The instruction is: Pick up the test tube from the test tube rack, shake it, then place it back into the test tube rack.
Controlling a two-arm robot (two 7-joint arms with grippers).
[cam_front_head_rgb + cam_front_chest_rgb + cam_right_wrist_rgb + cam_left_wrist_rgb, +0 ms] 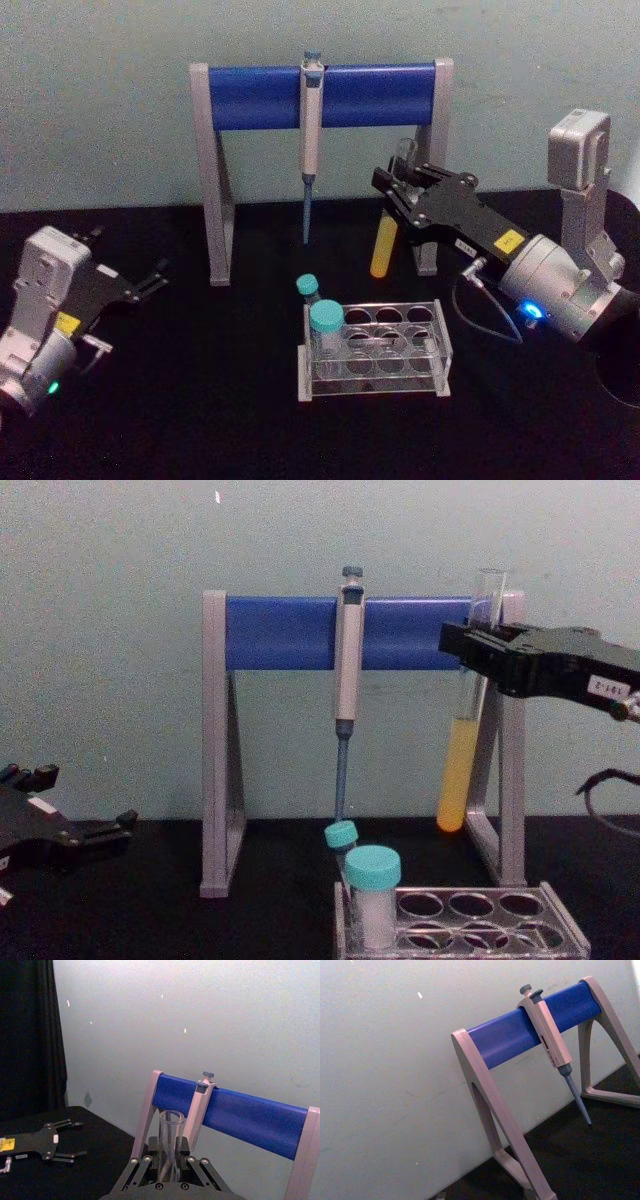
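The right gripper (398,190) holds the tube (384,250) upright, above and behind the rack (441,352) and clear of it. Its jaws are closed on the tube's upper part and hide that stretch. Yellow liquid fills the lower end. Well left of the rack, the left gripper (155,278) hangs low over the table (200,420), jaws spread. In the chest view the rack's front is cut off.

The test tube (463,742) is clear glossy glass, the test tube rack (378,374) clear plastic, the table (200,400) matt.
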